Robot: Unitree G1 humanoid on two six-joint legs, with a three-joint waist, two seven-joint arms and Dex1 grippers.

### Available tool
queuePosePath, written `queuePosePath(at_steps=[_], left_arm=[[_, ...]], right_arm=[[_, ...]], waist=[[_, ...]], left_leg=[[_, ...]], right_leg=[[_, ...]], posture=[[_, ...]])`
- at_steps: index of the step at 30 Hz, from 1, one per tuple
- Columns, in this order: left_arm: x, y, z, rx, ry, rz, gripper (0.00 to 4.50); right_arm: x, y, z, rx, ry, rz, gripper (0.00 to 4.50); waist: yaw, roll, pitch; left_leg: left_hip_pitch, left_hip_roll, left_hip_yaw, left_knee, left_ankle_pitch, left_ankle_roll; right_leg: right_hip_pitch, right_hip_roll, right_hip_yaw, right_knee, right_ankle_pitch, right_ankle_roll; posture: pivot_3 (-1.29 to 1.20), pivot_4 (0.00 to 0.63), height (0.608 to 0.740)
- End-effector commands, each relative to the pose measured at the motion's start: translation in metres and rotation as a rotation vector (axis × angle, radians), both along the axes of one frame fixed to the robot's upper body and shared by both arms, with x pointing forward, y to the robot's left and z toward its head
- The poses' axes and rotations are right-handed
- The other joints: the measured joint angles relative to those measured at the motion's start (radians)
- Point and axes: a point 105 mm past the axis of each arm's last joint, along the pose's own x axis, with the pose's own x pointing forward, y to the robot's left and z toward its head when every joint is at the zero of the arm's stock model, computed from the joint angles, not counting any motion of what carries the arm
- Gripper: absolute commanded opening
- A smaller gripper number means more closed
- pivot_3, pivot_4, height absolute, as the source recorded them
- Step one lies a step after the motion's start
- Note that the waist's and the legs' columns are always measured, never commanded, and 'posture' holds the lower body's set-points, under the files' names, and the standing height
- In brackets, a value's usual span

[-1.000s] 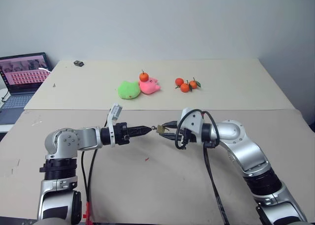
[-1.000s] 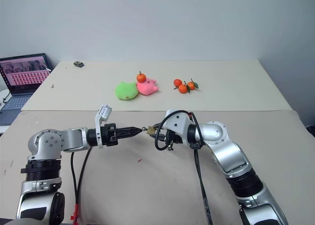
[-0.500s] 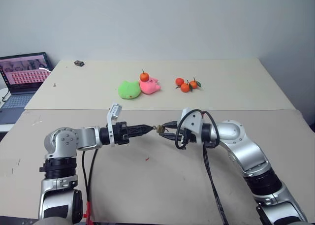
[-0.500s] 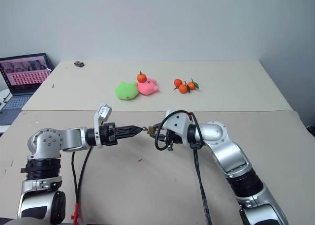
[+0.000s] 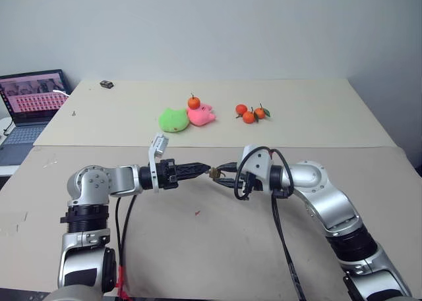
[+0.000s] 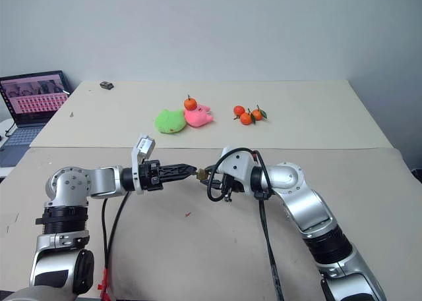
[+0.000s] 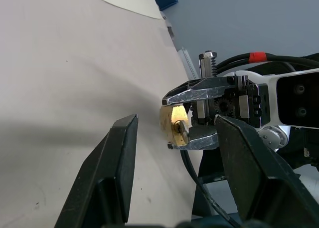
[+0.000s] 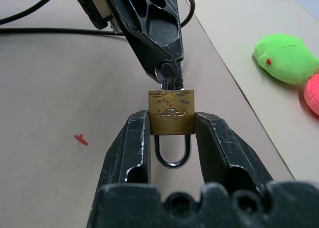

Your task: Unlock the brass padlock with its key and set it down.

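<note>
Brass padlock [image 8: 171, 112]: right gripper [image 8: 171, 138] clamping its body. Key [image 8: 167, 72]: sitting in keyhole; left gripper [image 7: 174, 133] open around it. Next: closing, turning.

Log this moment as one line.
right gripper: shut on brass padlock | key: in keyhole | left gripper: open around key | shackle: closed

Both arms were raised over the table, their grippers meeting tip to tip. The right gripper [image 8: 171, 133] pointed toward the left arm, its fingers [image 8: 133, 143] clamped on the sides of the brass padlock [image 8: 171, 119]. The left gripper [image 5: 203, 168] lay level, jaws parted, tips at the key [image 8: 167, 71].
</note>
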Motion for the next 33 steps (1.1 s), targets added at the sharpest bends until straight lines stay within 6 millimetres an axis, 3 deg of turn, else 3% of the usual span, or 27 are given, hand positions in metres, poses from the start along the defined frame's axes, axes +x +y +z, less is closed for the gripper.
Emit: queuePosePath(at_steps=[1, 2, 5, 10, 21, 24, 27, 33], left_arm=[[0.002, -0.003, 0.01, -0.008, -0.046, -0.017, 2.61], [0.002, -0.003, 0.01, -0.007, -0.046, -0.019, 2.61], [0.002, -0.003, 0.01, -0.005, -0.047, -0.022, 1.8], [0.001, -0.002, 0.011, -0.007, -0.048, -0.025, 0.02], [0.0, -0.005, 0.007, 0.042, -0.084, -0.042, 0.02], [-0.015, -0.01, 0.003, 0.14, -0.234, -0.148, 0.02], [-0.026, -0.014, 0.001, 0.194, -0.417, -0.24, 0.02], [-0.035, -0.014, -0.008, 0.29, -0.626, -0.36, 0.02]], right_arm=[[-0.002, 0.001, 0.014, 0.018, -0.053, 0.008, 0.92], [-0.002, 0.001, 0.015, 0.017, -0.053, 0.007, 0.92], [-0.002, 0.001, 0.014, 0.017, -0.052, 0.006, 0.92], [-0.002, 0.001, 0.015, 0.017, -0.053, 0.005, 0.92], [-0.001, 0.002, 0.015, 0.016, -0.053, 0.007, 0.92], [-0.001, 0.002, 0.015, 0.015, -0.053, 0.007, 0.92], [-0.001, 0.002, 0.016, 0.015, -0.053, 0.008, 0.92], [-0.003, 0.002, 0.016, 0.014, -0.051, 0.01, 0.92]], waist=[[0.0, 0.0, 0.0], [0.0, 0.0, 0.0], [0.0, 0.0, 0.0], [0.001, 0.0, 0.001], [0.001, 0.0, 0.001], [-0.002, 0.0, 0.002], [-0.002, 0.002, 0.002], [0.002, 0.002, 0.003]], left_leg=[[0.0, 0.0, 0.0, 0.0, 0.0, 0.0], [0.0, 0.0, 0.0, 0.0, 0.0, 0.0], [0.0, 0.0, 0.0, 0.0, 0.0, 0.0], [-0.001, 0.0, 0.0, 0.001, 0.0, -0.001], [-0.002, 0.0, 0.0, 0.001, 0.0, -0.002], [-0.002, 0.0, 0.0, 0.001, 0.0, -0.004], [-0.003, 0.001, 0.0, -0.001, -0.001, -0.018], [-0.005, 0.001, 0.001, 0.001, -0.001, -0.019]], right_leg=[[0.0, 0.0, 0.0, 0.0, 0.0, 0.0], [0.0, 0.0, 0.0, 0.0, 0.0, 0.0], [0.0, 0.0, 0.0, 0.0, 0.0, 0.0], [-0.001, 0.0, 0.0, 0.0, 0.0, 0.0], [-0.001, 0.0, 0.0, 0.0, 0.0, 0.0], [-0.001, 0.0, 0.0, 0.0, 0.0, 0.0], [-0.001, 0.001, 0.001, 0.0, 0.0, 0.0], [-0.001, 0.0, 0.001, -0.002, 0.0, 0.001]], posture=[[0.0, 0.15, 0.66], [0.0, 0.15, 0.66], [0.0, 0.15, 0.66], [0.0, 0.15, 0.66], [0.0, 0.15, 0.66], [0.0, 0.15, 0.66], [0.0, 0.15, 0.66], [0.0, 0.15, 0.66]])
